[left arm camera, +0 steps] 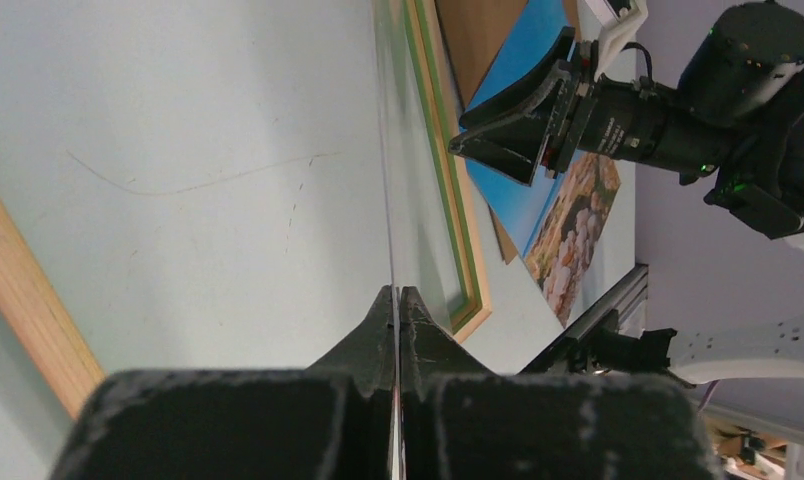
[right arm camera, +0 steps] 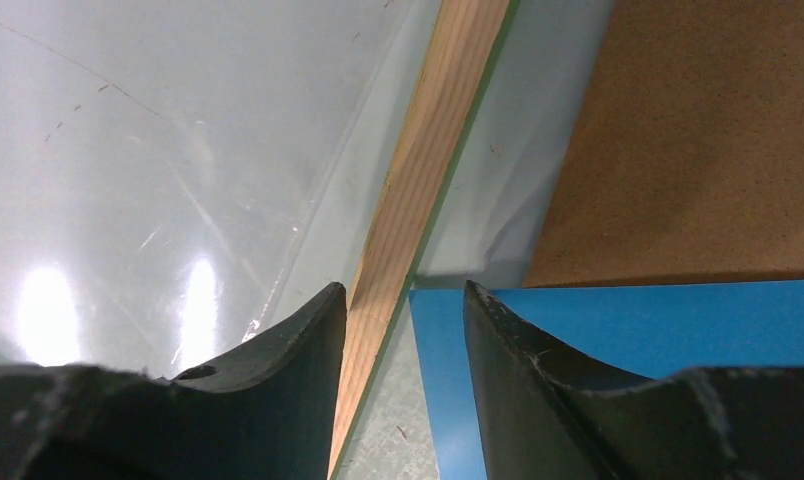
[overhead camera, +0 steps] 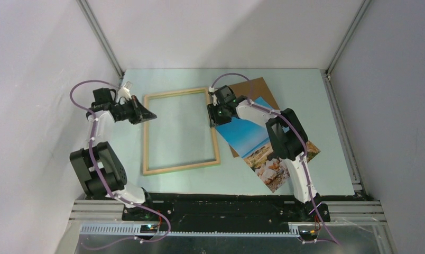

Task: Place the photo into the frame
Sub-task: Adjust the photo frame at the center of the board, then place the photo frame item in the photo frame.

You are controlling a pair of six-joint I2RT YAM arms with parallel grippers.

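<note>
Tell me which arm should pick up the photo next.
Right. The right tool is open, poised over the photo at its blue edge, beside the right rail of the frame. The left tool is across the frame, shut on a clear sheet, so probably occupied.

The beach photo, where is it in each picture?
Top view: the photo lies right of the middle.
Left wrist view: the photo is at the upper right.
Right wrist view: the photo is at the bottom right, only its blue part.
Shared landmark: the wooden frame, beside the photo in all three.
</note>
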